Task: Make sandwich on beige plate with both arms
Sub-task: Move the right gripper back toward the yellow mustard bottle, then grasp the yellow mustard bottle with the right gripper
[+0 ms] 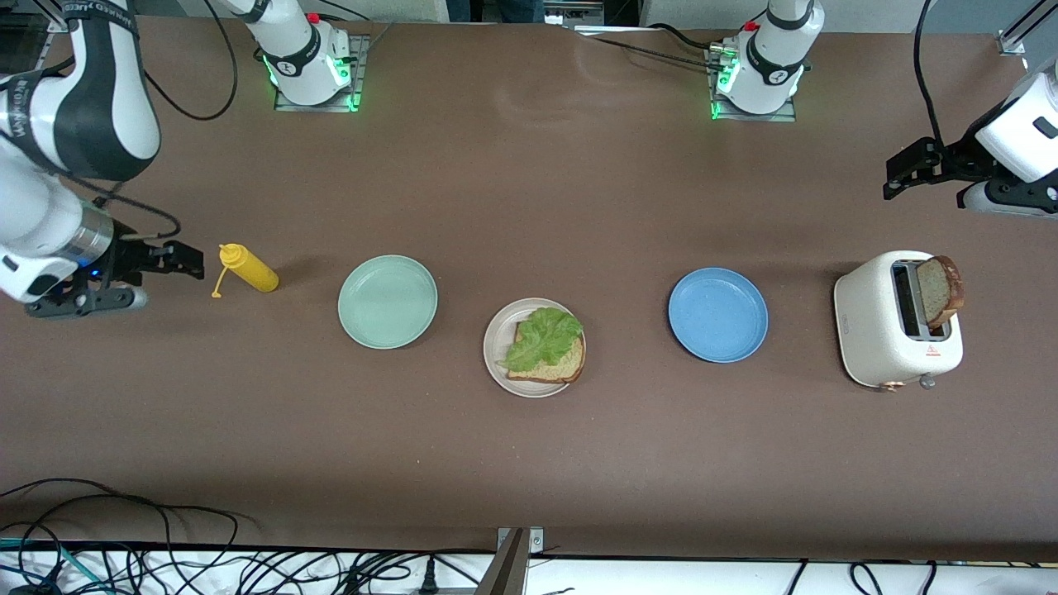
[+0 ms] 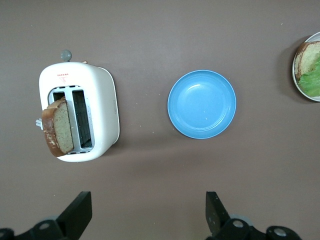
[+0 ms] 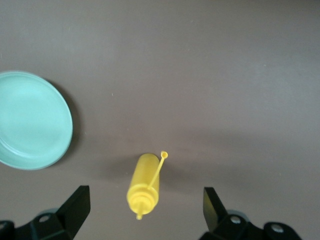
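1. Left gripper point(image 2: 147, 217): jaws wide apart and empty, up in the air over bare table. The toaster point(image 1: 897, 322) sits just ahead of the jaws, with the second slice point(image 1: 942, 291) leaning out of a slot. A tilted slice could slip from the fingers or drag the toaster if pinched off-centre.
2. Right gripper point(image 3: 145, 215): jaws also spread and empty, poised over the mustard bottle point(image 3: 145, 186), which stands upright. It could tip away from a closing grip.
3. The beige plate point(image 1: 496, 364) lies well away from both grippers and carries bread point(image 1: 552, 365) and lettuce point(image 1: 543, 335); a careless drop could shove the leaf off.
4. Both arms hang at the table's ends, wrists pointing down.
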{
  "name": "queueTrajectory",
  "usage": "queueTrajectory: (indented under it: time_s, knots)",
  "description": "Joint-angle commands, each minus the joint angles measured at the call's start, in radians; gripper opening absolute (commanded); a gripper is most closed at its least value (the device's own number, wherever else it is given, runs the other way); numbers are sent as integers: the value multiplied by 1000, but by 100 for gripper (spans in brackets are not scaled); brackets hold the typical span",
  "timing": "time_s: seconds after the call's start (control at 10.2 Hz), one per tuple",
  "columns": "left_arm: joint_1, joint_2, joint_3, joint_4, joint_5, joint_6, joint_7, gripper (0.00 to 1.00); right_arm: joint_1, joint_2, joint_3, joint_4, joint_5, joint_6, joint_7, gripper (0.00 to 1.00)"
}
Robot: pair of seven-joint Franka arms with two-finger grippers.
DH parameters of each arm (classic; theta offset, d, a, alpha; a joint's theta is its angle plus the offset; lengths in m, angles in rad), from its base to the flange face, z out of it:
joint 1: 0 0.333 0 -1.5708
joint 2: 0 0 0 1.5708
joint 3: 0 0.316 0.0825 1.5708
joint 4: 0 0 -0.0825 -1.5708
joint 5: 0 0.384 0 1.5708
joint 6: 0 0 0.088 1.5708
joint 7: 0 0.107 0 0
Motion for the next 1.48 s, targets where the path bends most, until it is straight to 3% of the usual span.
queueTrajectory:
  time_s: [0.0,0.2,0.69,0.89,1.18,1.38]
  knots:
    - [4,0,-1,11,-23,-16,2,100,13,-82,-79,-168,3,137,-262,100]
    - [4,0,-1,11,-23,-16,2,100,11,-78,-133,-210,66,185,-474,100]
    - [4,0,-1,11,-23,-16,2,100,2,13,-271,-283,574,173,-1314,98]
    - [4,0,1,11,-23,-16,2,100,-65,74,-273,-282,670,120,-1479,99]
    - [4,0,1,11,-23,-16,2,100,-79,181,-273,-280,898,41,-1740,99]
    - [4,0,1,11,-23,-16,2,100,-85,241,-273,-279,988,6,-1832,100]
